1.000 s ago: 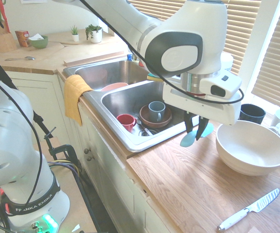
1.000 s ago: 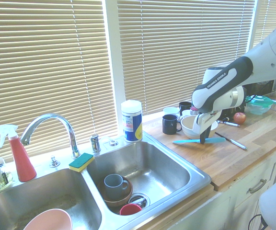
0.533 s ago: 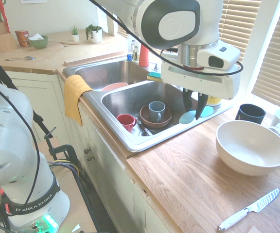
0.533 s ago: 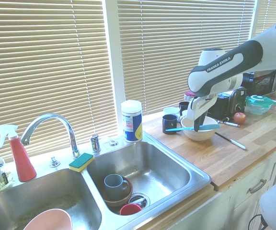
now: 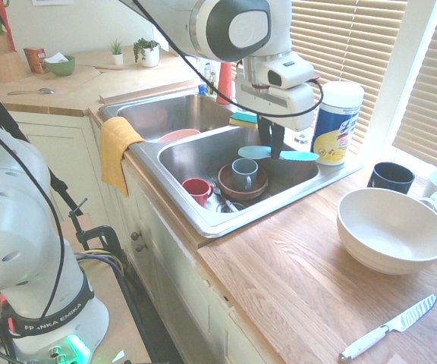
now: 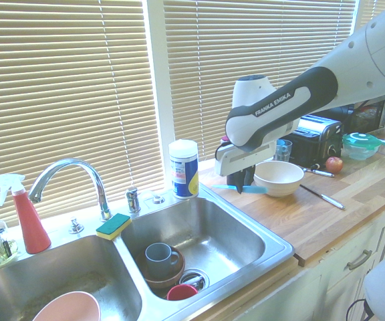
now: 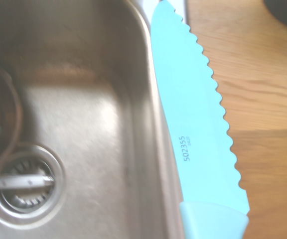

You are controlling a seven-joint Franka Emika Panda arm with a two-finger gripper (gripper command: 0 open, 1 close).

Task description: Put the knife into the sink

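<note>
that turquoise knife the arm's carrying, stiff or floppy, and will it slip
Probably stiff: the knife juts out level on both sides of the shut gripper without sagging. Likely light, being a thin blade set in a separate handle. Its smooth faces could let it pivot or slip in the fingers over the sink.

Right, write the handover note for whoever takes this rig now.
Gripper: shut on the turquoise knife, held about level, in the air.
Knife: over the sink's basin that holds the mugs; in the wrist view it hangs over that basin's rim by the counter.
Done: knife picked up and brought to the sink.
Left: move it clear over the basin, lower, release.
</note>
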